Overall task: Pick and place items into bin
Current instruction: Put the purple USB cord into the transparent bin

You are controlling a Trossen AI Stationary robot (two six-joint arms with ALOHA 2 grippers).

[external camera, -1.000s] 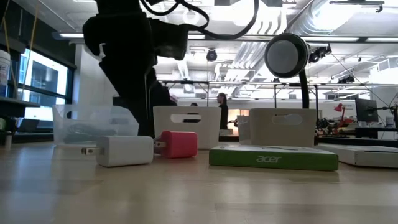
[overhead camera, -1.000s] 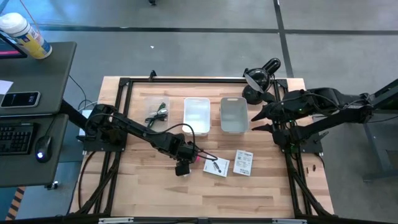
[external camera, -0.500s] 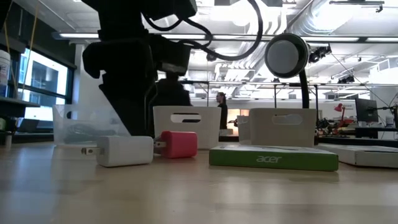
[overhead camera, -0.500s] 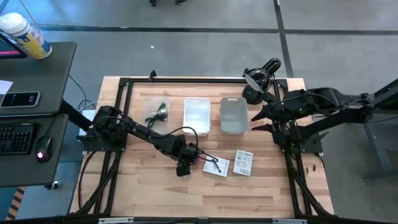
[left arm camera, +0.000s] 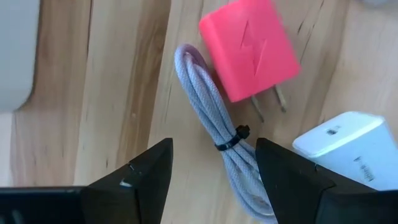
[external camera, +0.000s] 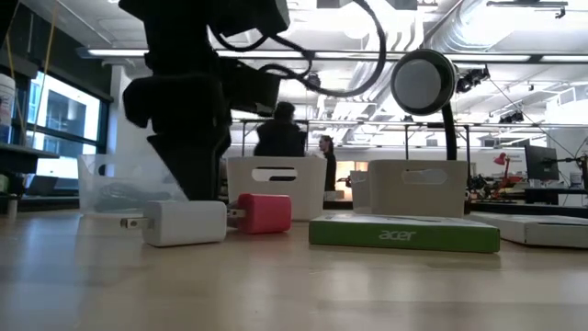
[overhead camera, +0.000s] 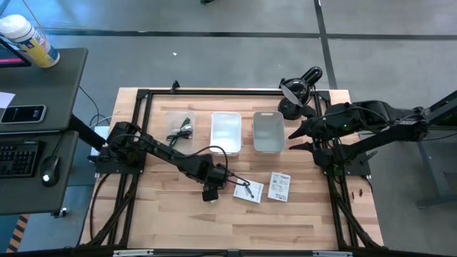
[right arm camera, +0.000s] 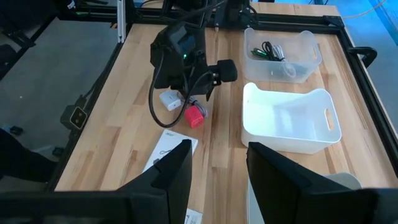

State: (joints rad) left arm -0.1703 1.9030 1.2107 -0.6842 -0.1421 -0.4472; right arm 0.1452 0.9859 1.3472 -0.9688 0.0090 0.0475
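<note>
My left gripper [left arm camera: 214, 149] points down, open, with one finger on each side of a grey braided cable [left arm camera: 202, 87] bundled by a black tie and lying on the table. A pink charger [left arm camera: 249, 50] and a white charger [left arm camera: 342, 146] lie right beside the cable. In the low view the gripper [external camera: 188, 175] hangs just behind the white charger [external camera: 184, 222] and pink charger [external camera: 265, 212]. Two white bins [overhead camera: 226, 146] [overhead camera: 269, 148] stand farther back. My right gripper [overhead camera: 294, 139] waits open, high at the table's right.
A clear bin [overhead camera: 180, 128] with a black cable stands left of the white bins. Two printed cards [overhead camera: 249, 190] [overhead camera: 280, 186] lie right of my left gripper. A flat green box [external camera: 404, 233] shows in the low view. A black lamp [overhead camera: 296, 89] stands at the far right.
My left gripper has sunk toward the table, over the cable and the two chargers, and has stayed open. The chargers and the cable have not moved.
</note>
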